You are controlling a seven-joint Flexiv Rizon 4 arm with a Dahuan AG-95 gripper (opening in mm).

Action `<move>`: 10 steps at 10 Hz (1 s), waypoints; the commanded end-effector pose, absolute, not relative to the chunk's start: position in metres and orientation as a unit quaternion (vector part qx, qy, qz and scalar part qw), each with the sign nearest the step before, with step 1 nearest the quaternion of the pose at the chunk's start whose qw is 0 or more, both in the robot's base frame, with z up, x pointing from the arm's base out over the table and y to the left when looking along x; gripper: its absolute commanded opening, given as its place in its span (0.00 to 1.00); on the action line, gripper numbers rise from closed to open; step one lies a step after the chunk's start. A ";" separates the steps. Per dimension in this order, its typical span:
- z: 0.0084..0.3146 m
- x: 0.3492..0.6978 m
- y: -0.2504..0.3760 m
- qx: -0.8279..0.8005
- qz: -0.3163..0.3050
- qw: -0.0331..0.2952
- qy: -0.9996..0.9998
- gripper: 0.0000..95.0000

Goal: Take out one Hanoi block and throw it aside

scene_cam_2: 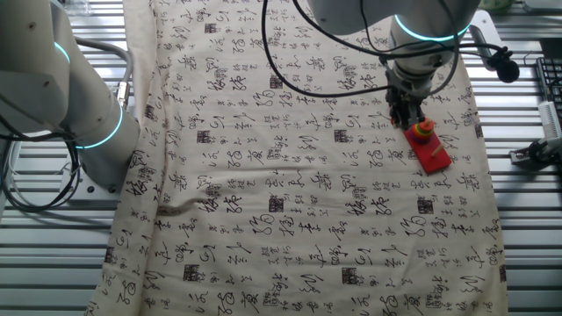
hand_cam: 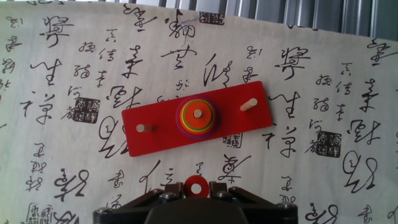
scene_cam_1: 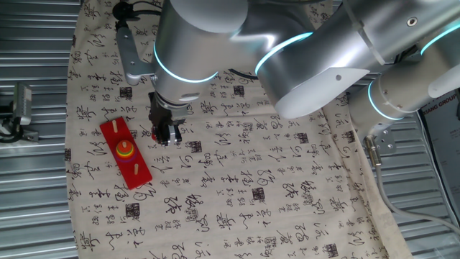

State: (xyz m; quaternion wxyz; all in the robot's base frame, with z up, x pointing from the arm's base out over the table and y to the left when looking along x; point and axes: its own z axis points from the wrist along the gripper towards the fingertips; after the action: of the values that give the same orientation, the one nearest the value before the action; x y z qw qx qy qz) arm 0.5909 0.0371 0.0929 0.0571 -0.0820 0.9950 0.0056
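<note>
One tiny red Hanoi block [hand_cam: 196, 186] sits pinched in your claw [hand_cam: 196, 188], off the red board [hand_cam: 155, 134]. You hold it by its rim; it looks light, rigid and smooth, so it may slip or roll on the surface [hand_cam: 323, 81].

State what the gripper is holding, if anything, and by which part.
The gripper holds a tiny round red ring, pinched at its opposite outer edges between the two fingertips.

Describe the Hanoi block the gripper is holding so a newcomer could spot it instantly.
Find the red board with three pegs on the calligraphy cloth; its middle peg carries a stack of coloured rings. Just off the board's long edge sits the gripper, and the Hanoi block is between its fingertips. It is a tiny red ring with a pale centre hole, the only ring off the pegs.
</note>
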 end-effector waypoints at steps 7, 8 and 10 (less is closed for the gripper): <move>0.093 0.591 0.037 -0.086 0.011 0.057 0.995 0.40; 0.093 0.591 0.037 -0.086 0.011 0.057 0.995 0.40; 0.093 0.591 0.037 -0.086 0.012 0.057 0.995 0.40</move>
State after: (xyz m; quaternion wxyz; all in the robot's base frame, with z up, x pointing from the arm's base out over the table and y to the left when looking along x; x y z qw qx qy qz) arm 0.5910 0.0373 0.0929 0.0574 -0.0863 0.9946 0.0110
